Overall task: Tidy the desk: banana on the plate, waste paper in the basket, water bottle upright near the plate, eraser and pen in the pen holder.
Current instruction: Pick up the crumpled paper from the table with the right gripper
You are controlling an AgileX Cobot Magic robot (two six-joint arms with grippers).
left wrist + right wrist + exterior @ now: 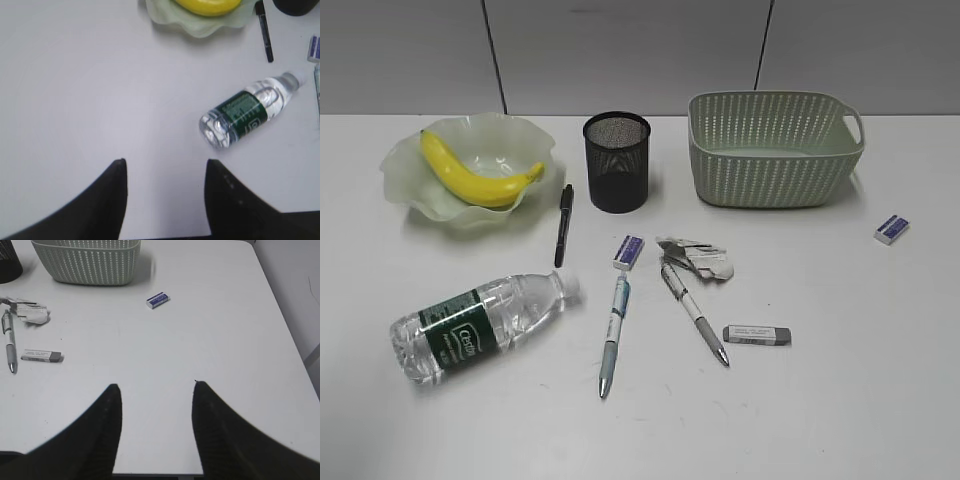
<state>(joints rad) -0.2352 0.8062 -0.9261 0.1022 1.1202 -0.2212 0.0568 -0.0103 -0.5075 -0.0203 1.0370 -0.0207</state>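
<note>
While the curved yellow banana (480,176) already lay in the pale green ruffled glass plate (402,175) at the upper left of the exterior view, I judged the step in hand to be the small clear plastic water bottle (480,323) with its dark green label, which lay on its side on the white desk (840,400) at the lower left, cap pointing toward the centre. To do it well, I reckoned I should bring the left gripper (165,172) down across the labelled middle, close gently on the thin plastic, then tip it onto its base near the plate.

Both claws stood spread and empty: the left gripper's two dark fingers framed bare tabletop, and the right gripper (155,395) did likewise.

Only the exterior view showed everything together: the black mesh pen holder (617,160) at top centre, the sage-green perforated basket (775,148) at upper right, the crumpled scrap of waste paper (698,257) mid-frame, a black pen (563,224), two silver pens (613,332) (695,313), a long grey eraser (757,335), and two small purple-and-white erasers (628,251) (891,229). Neither arm appeared there. The left wrist view showed the bottle's base end, well apart from the fingers, at centre right. The right wrist view showed the desk's far edge at the right of the frame.
</note>
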